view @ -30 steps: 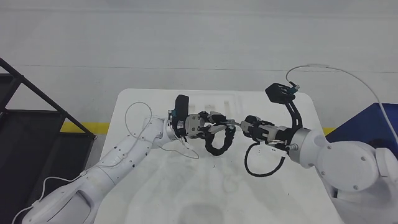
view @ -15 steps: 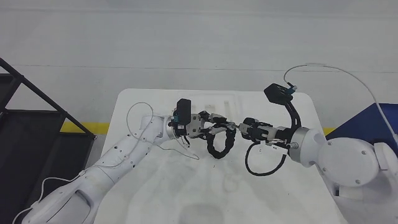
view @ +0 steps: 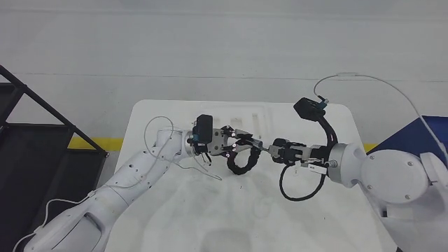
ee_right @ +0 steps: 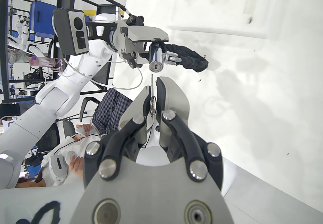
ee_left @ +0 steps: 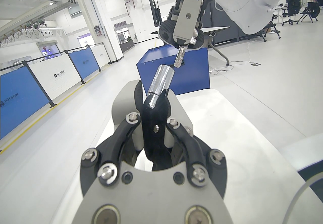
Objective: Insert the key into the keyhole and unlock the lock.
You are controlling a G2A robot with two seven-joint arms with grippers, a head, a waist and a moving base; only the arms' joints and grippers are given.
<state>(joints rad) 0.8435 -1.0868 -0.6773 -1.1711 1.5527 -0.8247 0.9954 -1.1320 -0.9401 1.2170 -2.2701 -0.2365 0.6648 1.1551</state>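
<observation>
White tabletop (view: 210, 217), pale grey floor beyond; dark rack (view: 28, 133) off its left edge, foam tray (view: 260, 116) w/ recesses at the far edge. Over mid-tabletop, well apart from near and right edges, your left gripper (ee_left: 151, 93) is clamped on the lock (ee_left: 160, 78), black cable loop (view: 241, 162) hanging. Key (ee_left: 179, 58), pinched flat in the right gripper (ee_right: 154, 86), sits just short of it, not touching. Right wrist view gives you the keyhole (ee_right: 155, 67) face-on; left wrist view shows the gap side-on.
</observation>
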